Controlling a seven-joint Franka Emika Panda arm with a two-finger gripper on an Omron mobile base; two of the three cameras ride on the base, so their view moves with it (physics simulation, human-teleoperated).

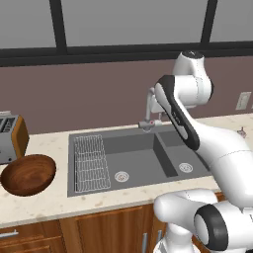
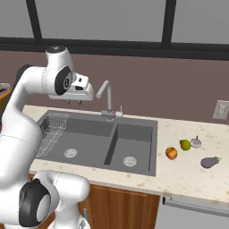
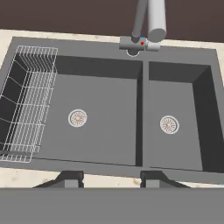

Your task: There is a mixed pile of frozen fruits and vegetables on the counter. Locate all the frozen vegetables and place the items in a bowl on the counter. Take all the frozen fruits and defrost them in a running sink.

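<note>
fingers [image 3: 110, 178] empty, open above sink [image 3: 105, 109], near tap [image 3: 146, 26].

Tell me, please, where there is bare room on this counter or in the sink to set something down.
Both sink basins lie bare apart from the wire rack at the large basin's left. Free counter runs between the sink's right rim and the orange piece. It is crowded further right, around the pear-shaped piece, bulb and eggplant, and left of the sink by the bowl and toaster.

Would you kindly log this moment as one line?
gripper: open, empty, above sink | fruits, vegetables: on counter | bowl: empty
</note>
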